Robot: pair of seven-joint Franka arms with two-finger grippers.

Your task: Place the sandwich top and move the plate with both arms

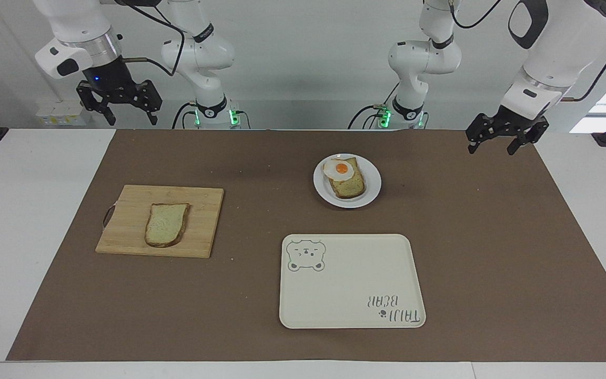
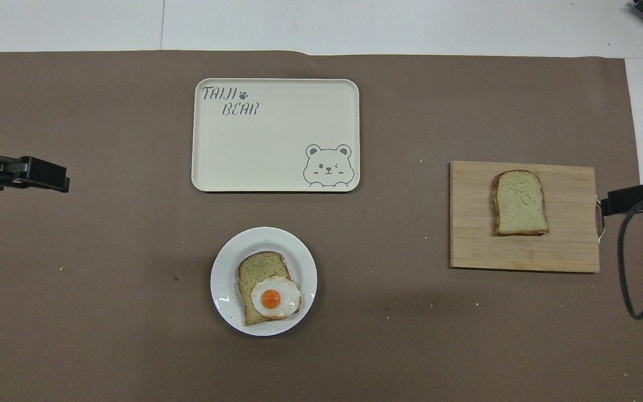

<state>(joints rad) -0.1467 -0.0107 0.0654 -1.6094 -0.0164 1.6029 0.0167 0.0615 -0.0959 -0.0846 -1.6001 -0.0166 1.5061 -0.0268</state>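
Observation:
The sandwich top (image 1: 166,225) (image 2: 519,202), a plain bread slice, lies flat on a wooden cutting board (image 1: 203,221) (image 2: 567,251) toward the right arm's end of the table. The white plate (image 1: 372,190) (image 2: 225,279) sits mid-table, nearer to the robots than the tray, and carries a bread slice with a fried egg (image 1: 341,169) (image 2: 271,298). My right gripper (image 1: 123,119) (image 2: 628,199) hangs open and empty over the mat's side at its own end. My left gripper (image 1: 491,148) (image 2: 48,176) hangs open and empty over the mat's side at the left arm's end.
A cream rectangular tray (image 1: 350,284) (image 2: 277,139) with a bear drawing lies farther from the robots than the plate. A brown mat (image 1: 492,237) covers most of the white table. Crumbs dot the mat.

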